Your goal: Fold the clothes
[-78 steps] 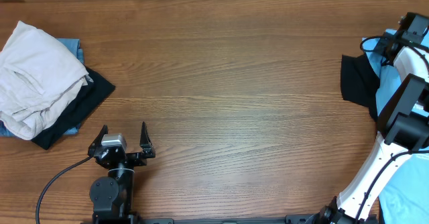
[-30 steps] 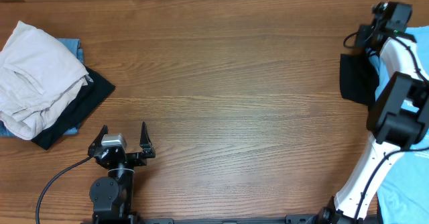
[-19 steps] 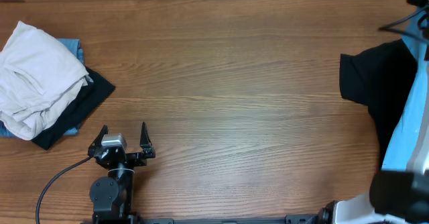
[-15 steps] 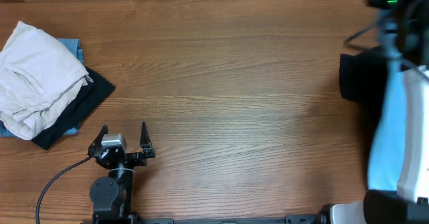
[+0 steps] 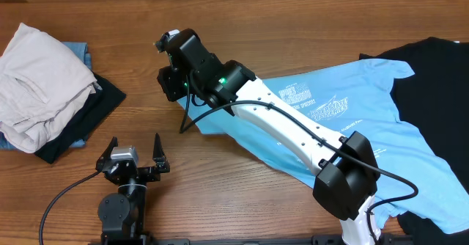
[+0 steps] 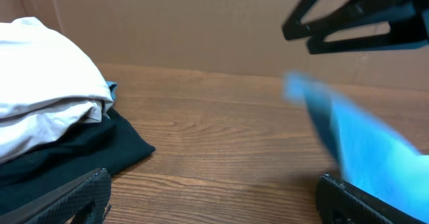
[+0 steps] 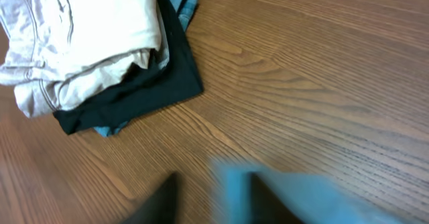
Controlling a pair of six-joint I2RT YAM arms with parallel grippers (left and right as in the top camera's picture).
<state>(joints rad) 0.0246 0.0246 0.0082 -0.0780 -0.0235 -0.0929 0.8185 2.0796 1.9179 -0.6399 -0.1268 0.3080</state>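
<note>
Sky-blue cotton, a short-sleeved T-shirt (image 5: 425, 153), lies partly on the wooden table (image 5: 293, 25), its end by the right gripper still in the air. It trails back from the right gripper (image 5: 170, 80) along and under that arm, toward the arm's base. Its white lettering (image 5: 322, 107) faces up just beside the forearm. The shirt's near edge sits just below and behind the gripper. In the right wrist view a blurred blue strip of it runs along the bottom of the frame next to a dark, smeared finger. The jaws are opening and letting the cloth go.

The right arm is stretched almost fully out. It rises from its base, bends at the elbow over the shirt, and runs in a long white diagonal to the wrist, with the gripper tipped down toward the wood.

Behind the arm, past the shirt's far sleeve, a black garment (image 5: 432, 76) lies partly under the blue one.

Ahead of the right gripper sits a small stack: an off-white garment (image 5: 40, 80) on top, a black one (image 5: 84, 120) under it, and a blue edge (image 5: 79, 52) peeking out.

Off to the side of the right gripper, the left gripper (image 5: 134, 148) rests low over the table with its two fingers spread wide, holding nothing. Its arm is folded back close to its base.
</note>
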